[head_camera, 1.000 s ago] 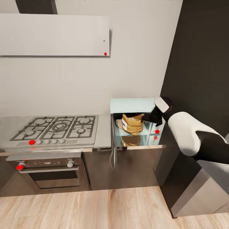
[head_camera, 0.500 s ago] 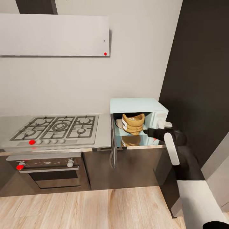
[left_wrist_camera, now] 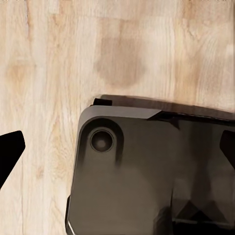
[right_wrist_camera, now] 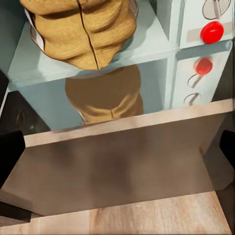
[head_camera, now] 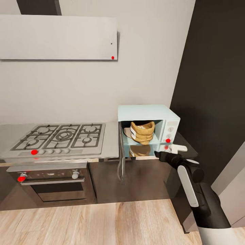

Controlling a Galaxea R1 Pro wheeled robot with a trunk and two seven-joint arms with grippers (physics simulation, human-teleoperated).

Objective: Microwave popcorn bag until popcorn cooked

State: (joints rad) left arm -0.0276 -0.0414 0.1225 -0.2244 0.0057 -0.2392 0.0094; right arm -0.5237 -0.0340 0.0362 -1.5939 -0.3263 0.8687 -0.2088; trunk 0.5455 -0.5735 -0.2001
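Right arm (head_camera: 200,200) reaching up from the 5 o'clock corner of the head view, forearm slanting toward 11 o'clock, wrist bending so the right gripper (head_camera: 166,153) is pointing left at the microwave (head_camera: 147,112). Hovering just in front of the counter (head_camera: 183,141) edge, below the microwave's knob panel, not touching anything. White gripper housing and a dark finger showing there, holding nothing; can't really tell how wide the gap is from that angle. In the right wrist view, dark finger tips peeking in at both side edges, well apart, nothing between them, so calling it open.

Popcorn bag (head_camera: 142,132) sitting inside the open microwave cavity, upright, rim rolled, resting on the round plate (head_camera: 127,132). Reflecting in the glossy surface underneath. Microwave door (head_camera: 121,153) swinging out toward the camera, seen edge-on at the left side of the cavity. Same bag (right_wrist_camera: 81,30) looming at 12 o'clock of the right wrist view, with red dots (right_wrist_camera: 211,31) marking the knob panel.

Left wrist view looking straight down at the plank floor (left_wrist_camera: 54,63) and a dark part of the robot's base (left_wrist_camera: 147,166); a black finger tip at each side edge, wide apart, so the left gripper is open.

Gas hob (head_camera: 61,136) sitting at 9 o'clock of the microwave, oven (head_camera: 51,183) under it. No readable writing or brand anywhere.
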